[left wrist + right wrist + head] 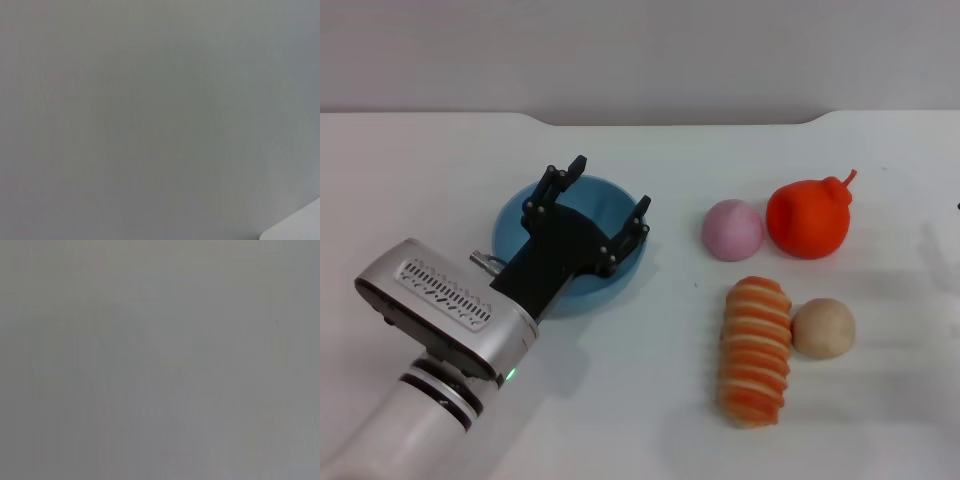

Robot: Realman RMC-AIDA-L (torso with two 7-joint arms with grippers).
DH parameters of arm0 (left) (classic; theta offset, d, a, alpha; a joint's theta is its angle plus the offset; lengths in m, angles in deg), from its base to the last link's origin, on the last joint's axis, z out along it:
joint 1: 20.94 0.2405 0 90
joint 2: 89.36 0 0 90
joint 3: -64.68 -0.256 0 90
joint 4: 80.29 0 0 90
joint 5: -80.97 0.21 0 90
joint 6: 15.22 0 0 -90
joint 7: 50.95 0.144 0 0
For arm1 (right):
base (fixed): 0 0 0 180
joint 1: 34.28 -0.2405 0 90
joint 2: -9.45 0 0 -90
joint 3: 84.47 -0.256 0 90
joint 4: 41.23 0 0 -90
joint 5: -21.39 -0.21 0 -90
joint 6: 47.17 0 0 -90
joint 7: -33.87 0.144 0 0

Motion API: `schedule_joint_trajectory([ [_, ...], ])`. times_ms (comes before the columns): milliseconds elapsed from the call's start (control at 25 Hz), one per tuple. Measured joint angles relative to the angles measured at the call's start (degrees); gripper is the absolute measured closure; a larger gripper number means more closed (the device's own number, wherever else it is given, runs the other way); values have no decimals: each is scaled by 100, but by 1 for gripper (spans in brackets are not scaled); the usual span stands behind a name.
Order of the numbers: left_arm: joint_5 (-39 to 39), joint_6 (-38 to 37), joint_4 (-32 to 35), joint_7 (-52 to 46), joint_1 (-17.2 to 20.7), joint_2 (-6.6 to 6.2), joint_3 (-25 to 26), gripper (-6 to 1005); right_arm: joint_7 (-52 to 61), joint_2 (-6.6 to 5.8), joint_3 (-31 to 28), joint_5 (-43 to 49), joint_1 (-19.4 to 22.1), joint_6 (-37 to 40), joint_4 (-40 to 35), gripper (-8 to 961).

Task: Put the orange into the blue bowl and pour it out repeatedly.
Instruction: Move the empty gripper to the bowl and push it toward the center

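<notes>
this looks like a robot test lab or demo bench, not a home. a plain white table (620,420) with a notched far edge stands against a bare grey wall (640,50). on it lie only a blue bowl and soft toy foods, such as a striped orange-and-cream plush loaf (754,350) and a pink plush ball (732,229), set out as props. a silver-and-white robot arm (440,340) reaches over the table.
</notes>
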Motion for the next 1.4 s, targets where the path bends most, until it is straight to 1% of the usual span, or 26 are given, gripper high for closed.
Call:
schedule_joint_trajectory([
  [600,-47,-68,61,-117,-4,0,61,198,-6,0,-51,-17,-3,-24,-17,198],
  [680,-54,-181,238,-258,-6,-32,164,198,-7,-2,-51,-24,-5,-25,-16,198],
  [720,-56,-361,478,-302,1,-69,348,198,-7,-6,-55,-27,-4,-37,-16,198],
  [760,-56,-361,478,-302,1,-69,348,198,-7,-6,-55,-27,-4,-37,-16,198],
  [840,-31,-769,881,-289,22,-119,697,197,-7,-7,-60,-30,-2,-68,-19,198],
  [920,62,-1301,1307,-250,42,-198,1109,197,-7,-8,-61,-33,-3,-86,-25,198],
  [960,127,-1652,1581,-236,53,-264,1335,197,-7,-8,-61,-33,-10,-87,-27,198],
  [1040,271,-2583,2165,-228,68,-416,1824,197,-7,-9,-61,-35,-27,-87,-35,198],
  [1080,318,-2962,2379,-226,72,-463,2026,197,-7,-8,-61,-35,-31,-87,-46,198],
  [1120,392,-3495,2654,-218,73,-514,2282,197,-6,-9,-61,-36,-33,-88,-61,198],
  [1200,510,-4484,3137,-183,82,-567,2804,197,-3,-9,-60,-38,-38,-87,-84,198],
  [1240,582,-5129,3394,-143,87,-583,3087,197,5,-9,-59,-38,-42,-88,-90,198],
  [1280,616,-5600,3562,-86,85,-581,3307,197,11,-9,-59,-39,-45,-88,-96,198],
  [1320,667,-6786,3955,178,59,-530,3890,197,13,-9,-59,-42,-53,-87,-102,198],
  [1360,668,-7213,4079,332,45,-473,4149,197,13,-9,-59,-42,-53,-87,-102,198],
  [1400,669,-7797,4236,570,21,-381,4493,197,12,-8,-59,-42,-55,-87,-104,198],
])
